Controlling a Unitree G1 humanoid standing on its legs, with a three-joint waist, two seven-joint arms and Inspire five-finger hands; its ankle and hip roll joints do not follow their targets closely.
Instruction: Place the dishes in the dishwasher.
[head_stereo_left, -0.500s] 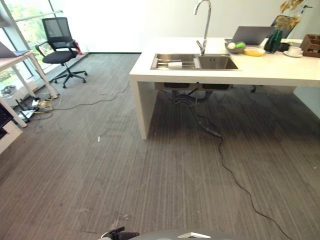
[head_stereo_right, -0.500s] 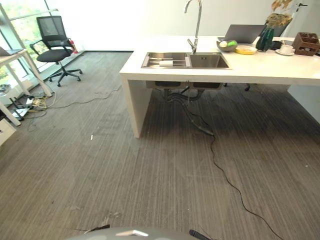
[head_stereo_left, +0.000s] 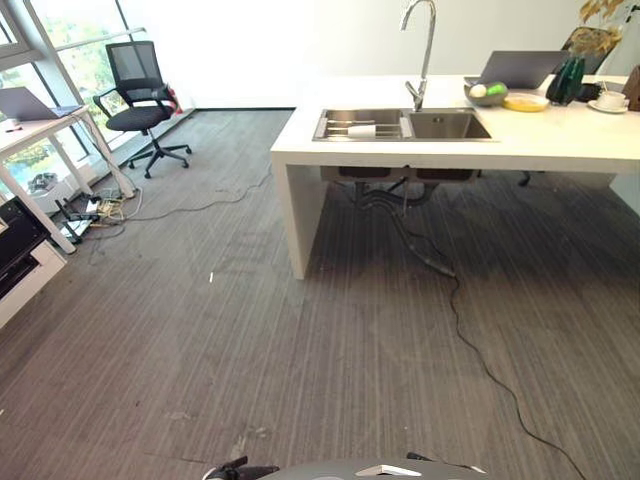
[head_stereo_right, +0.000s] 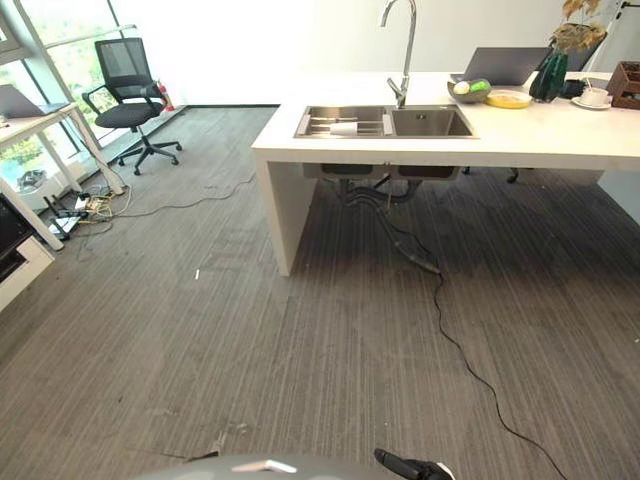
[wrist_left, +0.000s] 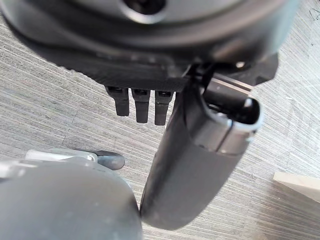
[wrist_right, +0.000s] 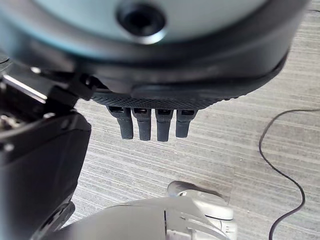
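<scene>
**While the dishes wait on the counter: both hands empty, approach under way**

Since the whole view has shifted from 0.5 s ago, I log that as my head moving, not the objects. More of the desk (head_stereo_left: 45, 118) by the window shows now, and nothing on the counter has changed place. My judgement: I am lining up on the work area, and no dish is handled yet.

1. Left hand (wrist_left: 141, 106): fingers straight, hanging relaxed over the floor, holding nothing.
2. Right hand (wrist_right: 150, 125): the same, fingers straight and empty.
3. Dishes: a white cup (head_stereo_left: 362, 130) lying on the rack in the sink (head_stereo_left: 445, 125); a fruit bowl (head_stereo_left: 484, 93), a yellow dish (head_stereo_left: 526, 101) and a cup on its saucer (head_stereo_left: 610, 100) on the white counter (head_stereo_left: 560, 140), all well apart from me.
4. Dishwasher: I cannot tell where it stands.
5. Surface and room: grey striped carpet (head_stereo_left: 300, 330), a tall tap (head_stereo_left: 425, 40), a laptop (head_stereo_left: 520, 68), an office chair (head_stereo_left: 145, 105).
</scene>
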